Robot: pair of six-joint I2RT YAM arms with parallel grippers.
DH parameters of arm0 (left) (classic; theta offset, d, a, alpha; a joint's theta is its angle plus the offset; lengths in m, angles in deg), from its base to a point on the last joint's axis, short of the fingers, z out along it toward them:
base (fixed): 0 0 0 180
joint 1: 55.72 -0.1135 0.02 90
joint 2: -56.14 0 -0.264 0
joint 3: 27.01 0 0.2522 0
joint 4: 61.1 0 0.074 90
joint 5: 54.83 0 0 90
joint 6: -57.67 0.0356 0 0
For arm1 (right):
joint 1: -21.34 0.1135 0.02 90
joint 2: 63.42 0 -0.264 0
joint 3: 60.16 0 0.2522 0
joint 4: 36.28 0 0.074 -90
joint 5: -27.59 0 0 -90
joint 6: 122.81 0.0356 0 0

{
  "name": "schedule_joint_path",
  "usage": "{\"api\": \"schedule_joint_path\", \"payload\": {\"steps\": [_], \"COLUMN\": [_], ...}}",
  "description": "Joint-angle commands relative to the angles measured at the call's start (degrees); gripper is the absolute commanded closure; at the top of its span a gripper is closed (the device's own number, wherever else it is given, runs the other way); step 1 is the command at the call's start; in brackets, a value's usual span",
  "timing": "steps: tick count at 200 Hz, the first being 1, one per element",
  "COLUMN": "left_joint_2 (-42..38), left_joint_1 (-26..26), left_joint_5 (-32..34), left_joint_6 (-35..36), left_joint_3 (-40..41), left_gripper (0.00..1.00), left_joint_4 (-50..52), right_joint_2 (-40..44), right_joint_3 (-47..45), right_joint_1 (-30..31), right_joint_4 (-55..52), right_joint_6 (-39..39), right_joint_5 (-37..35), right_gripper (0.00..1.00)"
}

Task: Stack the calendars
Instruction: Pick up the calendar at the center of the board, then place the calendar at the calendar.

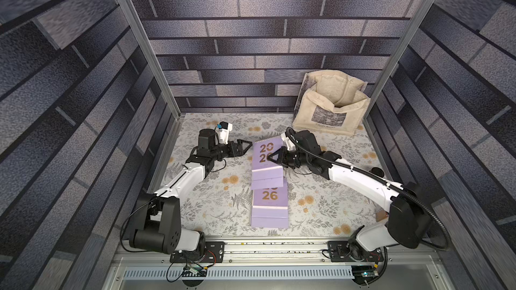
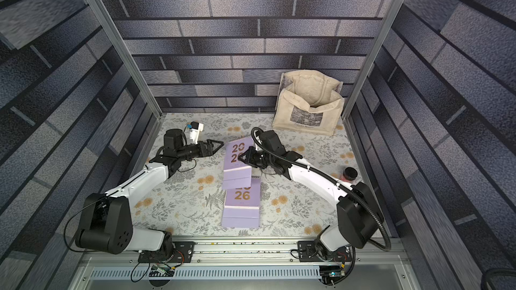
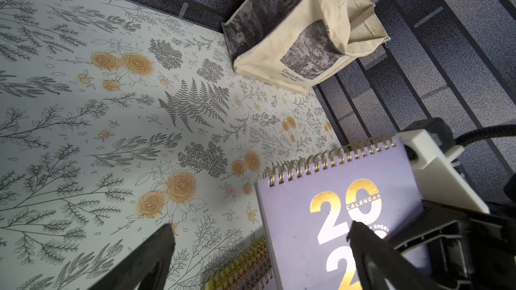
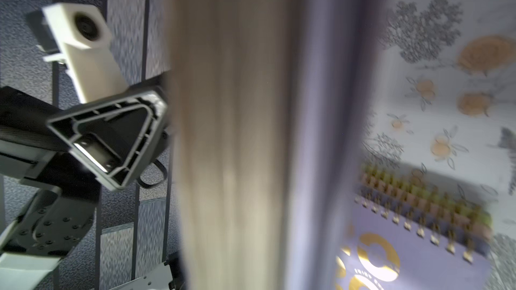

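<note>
The right end effector (image 1: 272, 158) is clamped on a lavender 2026 calendar (image 1: 261, 168), holding it tilted above the middle of the bench (image 1: 212, 207). The left end effector (image 1: 245, 147) gapes wide just beside that calendar's edge. A second lavender calendar (image 1: 270, 207) lies flat nearer the robot, seemingly topping a stack of others.

Gold "20 CALENDAR" on lavender calendar (image 3: 293, 218); "Claude Monet" on tote bag (image 3: 315, 9)

Calendar (image 1: 265, 174) behind calendar stack (image 1: 270, 207), tote bag (image 1: 326, 119) back right corner
</note>
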Motion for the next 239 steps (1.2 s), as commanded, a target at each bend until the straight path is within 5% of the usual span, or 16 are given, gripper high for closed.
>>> {"api": "schedule_joint_path", "payload": {"steps": [1, 56, 139, 239], "left_joint_2": [-4.41, -7.17, -9.00, -9.20], "left_joint_1": [1.42, 5.69, 7.52, 8.36], "left_joint_5": [1.66, 4.48, 5.77, 5.07], "left_joint_6": [-1.07, -0.29, 0.23, 0.39], "left_joint_3": [2.39, 5.88, 6.86, 6.82], "left_gripper": [0.00, 0.00, 0.00, 0.00], "left_joint_4": [-3.91, -3.32, -2.07, -1.53], "right_joint_2": [7.91, 17.07, 14.45, 11.13], "right_joint_3": [-4.32, -14.16, -20.85, -24.40], "right_joint_1": [1.98, 7.23, 13.77, 14.46], "right_joint_4": [2.63, 2.62, 13.38, 20.83], "right_joint_6": [2.07, 5.47, 9.92, 11.98], "right_joint_5": [-1.70, -6.37, -10.13, -9.81], "right_gripper": [1.00, 1.00, 1.00, 1.00]}}
